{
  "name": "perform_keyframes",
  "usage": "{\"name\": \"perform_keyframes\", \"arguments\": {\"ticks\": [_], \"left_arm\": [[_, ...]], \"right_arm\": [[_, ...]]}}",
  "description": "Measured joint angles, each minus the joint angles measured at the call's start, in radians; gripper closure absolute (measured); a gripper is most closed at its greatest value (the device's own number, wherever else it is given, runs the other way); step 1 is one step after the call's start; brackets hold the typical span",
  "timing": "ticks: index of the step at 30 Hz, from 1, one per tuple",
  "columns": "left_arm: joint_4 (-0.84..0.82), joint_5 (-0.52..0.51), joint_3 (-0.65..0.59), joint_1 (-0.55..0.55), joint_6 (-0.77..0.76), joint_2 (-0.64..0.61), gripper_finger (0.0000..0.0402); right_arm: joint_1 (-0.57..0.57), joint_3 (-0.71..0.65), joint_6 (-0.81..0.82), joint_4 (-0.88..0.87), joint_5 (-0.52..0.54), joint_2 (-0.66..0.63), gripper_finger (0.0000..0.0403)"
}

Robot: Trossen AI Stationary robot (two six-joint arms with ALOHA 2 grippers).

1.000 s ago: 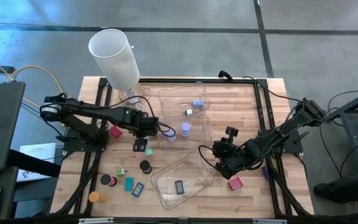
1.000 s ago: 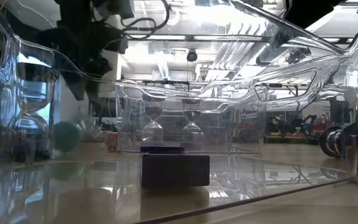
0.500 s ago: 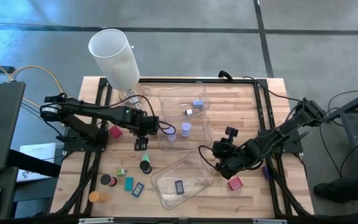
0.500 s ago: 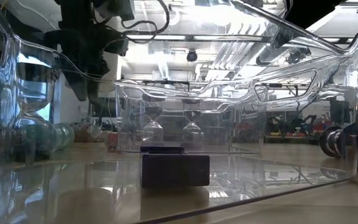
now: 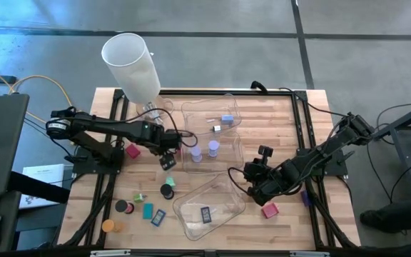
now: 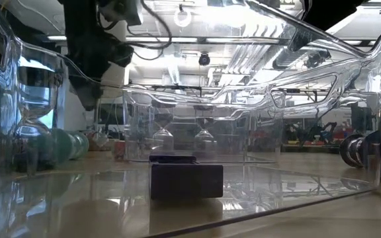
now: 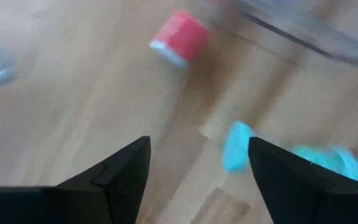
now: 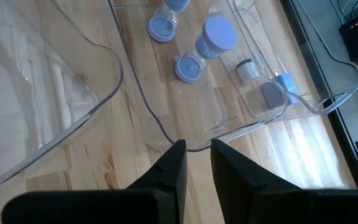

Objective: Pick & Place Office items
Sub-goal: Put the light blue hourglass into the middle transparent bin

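My left gripper (image 5: 167, 162) (image 7: 199, 142) hangs open and empty above the table, left of the clear trays. Its wrist view shows a red block (image 7: 179, 37) and a teal piece (image 7: 238, 146) lying on the wood beyond its fingers. A teal cylinder (image 5: 168, 183) (image 6: 65, 144) lies beside a black cylinder (image 5: 166, 191). My right gripper (image 5: 251, 180) (image 8: 197, 146) waits at the near tray's right corner with a narrow gap between its fingers. A clear tray rim (image 8: 166, 138) runs up to its fingertips; whether they touch it I cannot tell.
Loose pieces lie near the left front: a black cylinder (image 5: 123, 206), an orange cylinder (image 5: 108, 225), a teal rectangle (image 5: 148, 210) and a blue rectangle (image 5: 158, 217). One pink block (image 5: 132, 150) lies left, another (image 5: 270, 210) right. The trays hold lilac cylinders (image 5: 213, 148) and a dark rectangle (image 5: 205, 214). A white plastic cup (image 5: 130, 61) stands far left.
My left gripper has moved a little toward the trays and the far edge. The teal cylinder that lay by its fingers has rolled toward the near edge and now rests next to the black cylinder.
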Motion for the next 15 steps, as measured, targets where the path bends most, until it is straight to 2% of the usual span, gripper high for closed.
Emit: {"name": "perform_keyframes", "arguments": {"ticks": [2, 4, 10, 15], "left_arm": [[-0.022, -0.050, 0.000, 0.007, -0.108, 0.000, 0.0120], [-0.039, -0.053, 0.000, 0.017, -0.169, 0.000, 0.0112], [-0.043, 0.062, 0.000, 0.015, -0.367, 0.000, 0.0109], [-0.044, 0.103, 0.000, -0.030, -0.547, 0.000, 0.0109]], "right_arm": [[0.000, 0.000, 0.000, 0.000, 0.000, 0.000, 0.0341], [0.000, 0.000, 0.000, 0.000, -0.004, 0.000, 0.0341], [0.000, 0.000, -0.004, -0.007, -0.010, 0.000, 0.0341], [0.001, 0.000, -0.041, -0.019, -0.011, 0.000, 0.0341]]}}
